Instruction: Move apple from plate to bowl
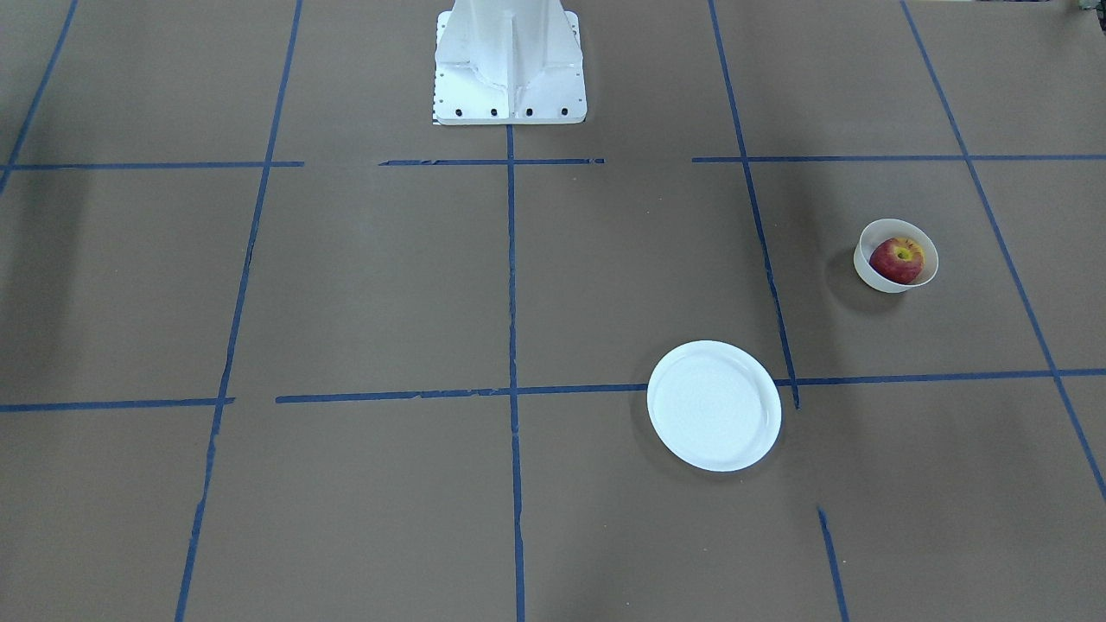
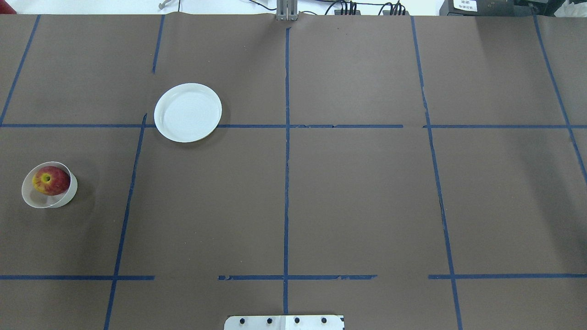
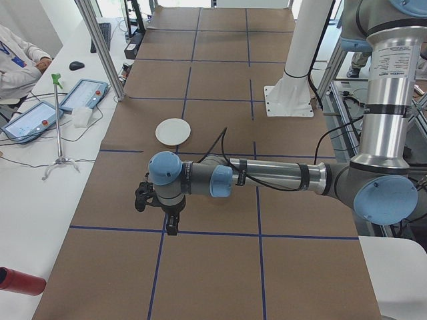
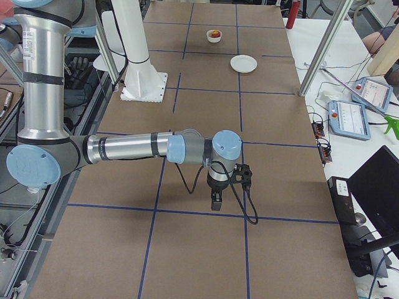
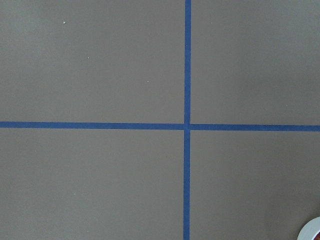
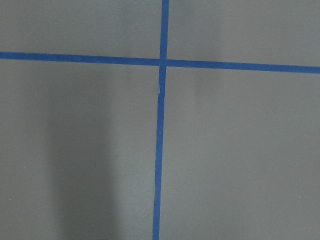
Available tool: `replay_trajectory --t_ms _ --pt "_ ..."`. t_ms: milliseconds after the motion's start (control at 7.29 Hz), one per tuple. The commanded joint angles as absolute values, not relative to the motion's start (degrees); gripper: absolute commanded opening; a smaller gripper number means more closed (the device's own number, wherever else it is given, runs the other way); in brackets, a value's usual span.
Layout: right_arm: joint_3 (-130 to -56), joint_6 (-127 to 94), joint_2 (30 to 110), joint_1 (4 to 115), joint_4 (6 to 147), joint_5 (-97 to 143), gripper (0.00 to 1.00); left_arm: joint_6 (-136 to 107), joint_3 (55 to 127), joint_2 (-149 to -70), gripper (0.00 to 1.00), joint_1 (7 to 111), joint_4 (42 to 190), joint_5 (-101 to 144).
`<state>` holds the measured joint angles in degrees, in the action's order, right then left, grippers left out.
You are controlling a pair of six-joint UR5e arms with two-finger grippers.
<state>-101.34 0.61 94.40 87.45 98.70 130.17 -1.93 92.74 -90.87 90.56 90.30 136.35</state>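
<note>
One apple (image 1: pixel 898 259) sits inside the single bowl (image 1: pixel 871 275), stem hollow up, filling most of it. One plate (image 1: pixel 714 406) lies flat on the brown table (image 1: pixel 346 285), its white face showing whole. It is well apart from the bowl, farther from the robot's side of the table and closer to the table's middle. The plate's edge covers part of a blue tape line (image 1: pixel 511 302). Both dishes lie on the robot's left half.

Two arms are present, each seen only from the side. The left gripper (image 3: pixel 172 225) hangs pointing down over the table beside a tape crossing. The right gripper (image 4: pixel 216 200) hangs the same way at the table's other end, far from both dishes. Whether the fingers of either are spread or closed, I cannot tell. Each wrist view shows one tape crossing. The left one also catches one white curved sliver at its lower right corner.
</note>
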Motion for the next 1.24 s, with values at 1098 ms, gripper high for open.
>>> replay_trajectory --t_ms 1098 --pt "-101.34 0.62 94.39 87.45 98.70 130.17 1.00 -1.23 95.27 -88.86 1.00 90.44 90.09 137.20"
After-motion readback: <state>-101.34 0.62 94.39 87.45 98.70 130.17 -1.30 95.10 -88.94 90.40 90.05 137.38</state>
